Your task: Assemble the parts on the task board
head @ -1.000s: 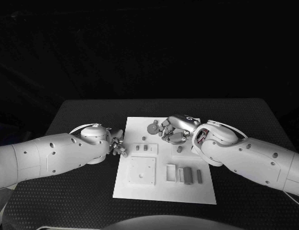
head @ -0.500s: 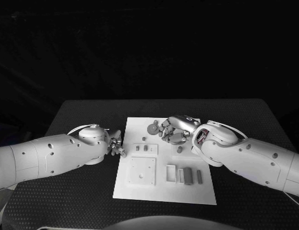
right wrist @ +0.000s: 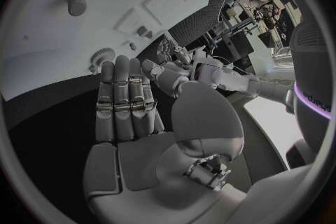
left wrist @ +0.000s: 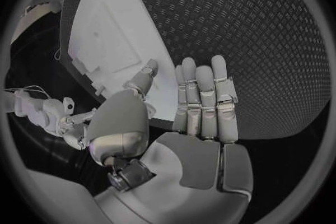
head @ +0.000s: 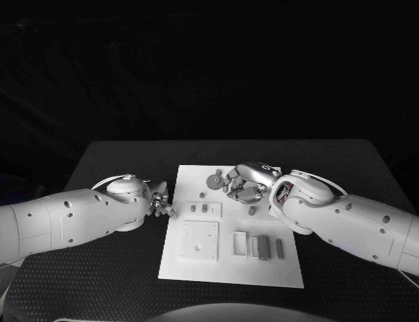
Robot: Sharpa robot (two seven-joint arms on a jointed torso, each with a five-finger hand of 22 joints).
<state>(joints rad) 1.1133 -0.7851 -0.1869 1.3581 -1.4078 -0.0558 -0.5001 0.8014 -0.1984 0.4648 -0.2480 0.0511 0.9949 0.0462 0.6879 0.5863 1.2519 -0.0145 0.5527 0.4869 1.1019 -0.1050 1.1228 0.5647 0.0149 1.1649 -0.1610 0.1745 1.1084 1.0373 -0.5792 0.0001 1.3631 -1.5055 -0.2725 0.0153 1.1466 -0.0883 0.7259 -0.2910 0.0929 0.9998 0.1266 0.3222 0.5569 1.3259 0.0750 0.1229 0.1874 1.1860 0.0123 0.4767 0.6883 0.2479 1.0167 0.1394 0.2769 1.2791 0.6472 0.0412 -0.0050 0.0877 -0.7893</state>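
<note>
A: Task board, head view: the white plate lies mid-table. Grey parts lie loose in a row at its 4 o'clock area; a round gear-like part sits near 12 o'clock. How far along is the work?

B: Early, I judge. Several parts lie unseated, though small pegs stand in a block left of centre. The left hand hangs at the board's 9 o'clock edge; the right hand hovers over the 12 o'clock region, just beside the gear-like part.

A: Left wrist view?

B: The left hand is released, fingers straight and together, nothing in the palm; the board lies beyond the fingertips, apart from them.

A: Right wrist view?

B: The right hand is likewise released and empty, its fingers pointing toward the gear-like part, which lies just past their tips; whether they touch is unclear. A cylindrical part lies farther off on the board.
</note>
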